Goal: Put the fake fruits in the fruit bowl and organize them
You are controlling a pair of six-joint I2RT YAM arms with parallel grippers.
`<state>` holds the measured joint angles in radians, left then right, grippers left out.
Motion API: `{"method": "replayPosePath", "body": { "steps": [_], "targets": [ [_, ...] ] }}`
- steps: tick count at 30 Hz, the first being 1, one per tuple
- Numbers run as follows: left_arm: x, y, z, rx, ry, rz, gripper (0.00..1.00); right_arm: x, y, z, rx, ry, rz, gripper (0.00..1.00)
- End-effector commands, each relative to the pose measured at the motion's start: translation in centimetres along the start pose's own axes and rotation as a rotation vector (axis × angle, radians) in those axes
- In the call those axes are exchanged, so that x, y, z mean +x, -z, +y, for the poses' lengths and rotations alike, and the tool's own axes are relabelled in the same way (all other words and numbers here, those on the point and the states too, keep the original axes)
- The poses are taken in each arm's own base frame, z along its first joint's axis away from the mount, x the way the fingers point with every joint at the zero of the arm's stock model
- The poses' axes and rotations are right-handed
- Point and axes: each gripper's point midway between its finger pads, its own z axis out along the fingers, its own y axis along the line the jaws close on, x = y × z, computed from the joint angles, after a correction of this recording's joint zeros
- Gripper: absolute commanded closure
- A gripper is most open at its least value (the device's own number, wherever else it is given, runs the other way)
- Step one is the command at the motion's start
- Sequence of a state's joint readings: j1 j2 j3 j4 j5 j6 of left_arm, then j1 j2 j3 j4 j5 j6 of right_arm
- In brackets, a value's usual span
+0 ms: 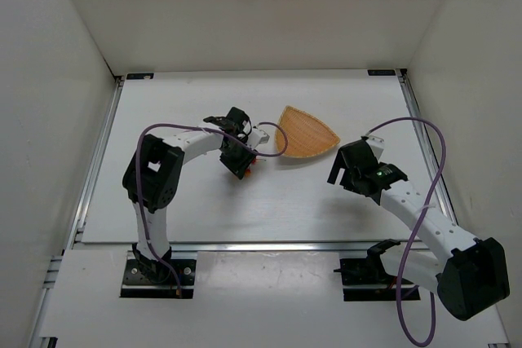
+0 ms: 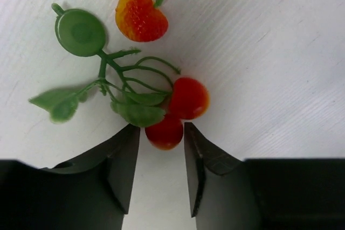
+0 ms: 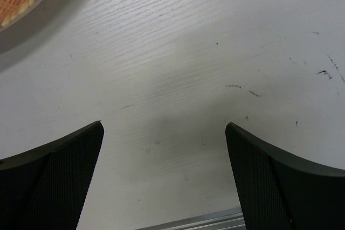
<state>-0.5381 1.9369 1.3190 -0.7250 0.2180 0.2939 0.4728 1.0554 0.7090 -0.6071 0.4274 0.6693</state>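
From above, my left fingers (image 1: 241, 160) are down on the counter (image 1: 188, 209) over the fake fruits (image 1: 254, 162), which lie just beside the near-left edge of the fruit bowl (image 1: 306, 132) and outside it. My right fingers (image 1: 342, 165) hang near the bowl's other side, holding nothing.

At my left wrist, the sprig lies flat: an orange-red piece (image 2: 141, 15) farthest from me, green leaves (image 2: 140, 112) in the middle, and two red berries nearest. My fingertips stand close on either side of the lowest berry (image 2: 164, 133). I cannot tell whether they grip it.

At my right wrist, my fingers are wide apart over bare counter, with the bowl's rim in the far-left corner.

I judge this to be the pick-up. Next I need a firm pinch, a straight lift so the stems trail free, and a short carry to the bowl.
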Motion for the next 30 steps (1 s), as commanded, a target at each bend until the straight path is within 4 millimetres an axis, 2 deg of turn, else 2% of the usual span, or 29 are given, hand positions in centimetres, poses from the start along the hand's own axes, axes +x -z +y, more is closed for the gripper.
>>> {"method": "replayPosePath", "body": {
  "steps": [1,5,6,8,10,11,13,14,17,18,20,21,22,23,24,26,27,28,29,30],
  "targets": [
    [-0.8,0.0,0.1,-0.008,-0.009,-0.016,0.52,-1.6,0.7,0.3,0.005,0.006,-0.044,0.02],
    [-1.0,0.8,0.1,-0.021,0.008,-0.027,0.72,-1.4,0.7,0.1,0.011,0.009,-0.037,0.02],
    [-0.9,1.2,0.1,-0.031,0.007,-0.030,0.72,-1.4,0.7,0.1,0.011,0.009,-0.037,0.02],
    [-0.9,2.2,0.1,-0.046,0.005,-0.035,0.77,-1.7,0.9,0.3,0.005,0.006,-0.044,0.02],
    [-1.2,3.2,0.2,-0.062,0.002,-0.046,0.86,-1.8,0.8,0.2,0.013,0.005,-0.049,0.02],
    [-1.8,4.7,0.5,-0.089,0.000,-0.054,0.89,-1.8,0.8,0.2,0.013,0.005,-0.049,0.02],
    [-2.6,6.5,0.9,-0.120,-0.016,-0.065,0.89,-2.2,1.0,0.4,0.007,0.001,-0.057,0.01],
    [-3.5,8.2,1.2,-0.146,-0.032,-0.080,0.89,-2.2,1.0,0.4,0.007,0.001,-0.057,0.01],
    [-5.3,10.4,1.6,-0.188,-0.072,-0.109,0.89,-2.2,1.0,0.4,0.007,0.001,-0.057,0.01],
    [-7.3,12.0,1.4,-0.209,-0.106,-0.160,0.89,-2.3,1.0,0.2,0.014,0.001,-0.063,0.01],
    [-9.2,12.2,1.1,-0.223,-0.128,-0.185,0.89,-2.3,0.8,0.1,0.026,-0.005,-0.062,0.01],
    [-11.6,13.3,0.7,-0.243,-0.164,-0.243,0.89,-2.3,0.8,0.2,0.026,-0.017,-0.062,0.01],
    [-12.8,13.3,0.5,-0.245,-0.176,-0.265,0.89,-2.3,0.6,-0.1,0.038,-0.022,-0.056,0.01],
    [-14.0,12.1,0.5,-0.240,-0.186,-0.267,0.89,-2.3,0.6,-0.1,0.038,-0.022,-0.056,0.01],
    [-16.4,13.0,-0.4,-0.244,-0.212,-0.321,0.89,-2.3,0.6,0.0,0.037,-0.031,-0.056,0.01],
    [-18.6,12.3,-1.4,-0.226,-0.238,-0.353,0.89,-2.4,0.5,-0.2,0.043,-0.038,-0.057,0.01],
    [-20.4,11.5,-2.1,-0.221,-0.260,-0.378,0.89,-2.6,0.4,-0.6,0.057,-0.046,-0.064,0.01],
    [-21.3,11.0,-2.6,-0.210,-0.271,-0.392,0.89,-2.7,0.6,-0.6,0.052,-0.050,-0.070,0.01],
    [-22.0,9.3,-2.7,-0.205,-0.279,-0.389,0.89,-2.7,0.6,-0.9,0.063,-0.054,-0.065,0.01],
    [-23.4,9.7,-3.6,-0.191,-0.297,-0.423,0.89,-2.9,0.8,-1.0,0.063,-0.058,-0.079,0.01]
  ]
}}
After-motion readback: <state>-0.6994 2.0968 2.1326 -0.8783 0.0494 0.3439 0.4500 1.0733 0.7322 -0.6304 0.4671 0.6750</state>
